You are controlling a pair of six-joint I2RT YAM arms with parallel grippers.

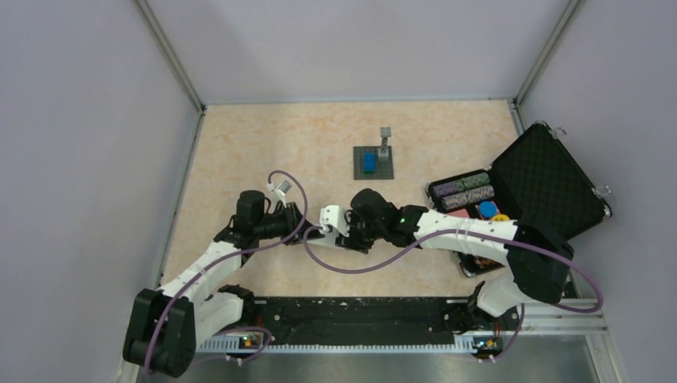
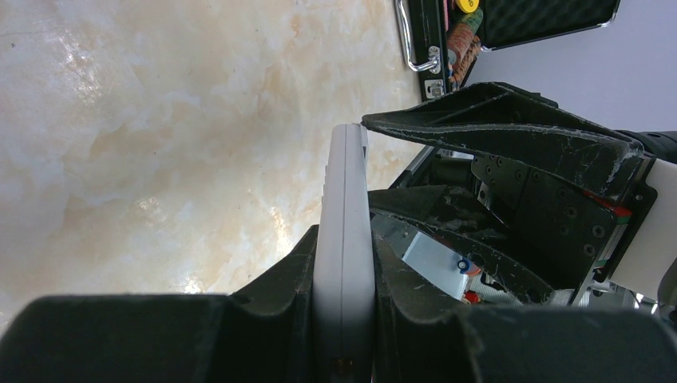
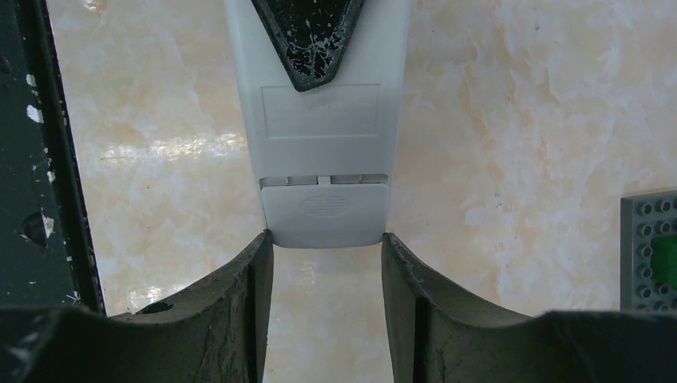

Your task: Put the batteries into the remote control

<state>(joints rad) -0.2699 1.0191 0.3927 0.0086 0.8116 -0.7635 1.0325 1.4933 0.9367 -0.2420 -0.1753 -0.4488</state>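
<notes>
1. Holding the remote control [image 3: 319,159] above the table, on the near side of the grey plate [image 1: 385,169], we have the left gripper [image 2: 343,247] clamped on its two broad faces.
2. We see its plain back turned to the right wrist. Its long axis runs from one gripper straight to the other, battery lid [image 3: 323,211] end rightward.
3. The right gripper [image 3: 326,239] is nearer the lid. Its jaws stand apart, tips at the lid end's two corners, and we cannot tell whether they pinch.
4. We see no batteries anywhere near the grey plate.
</notes>
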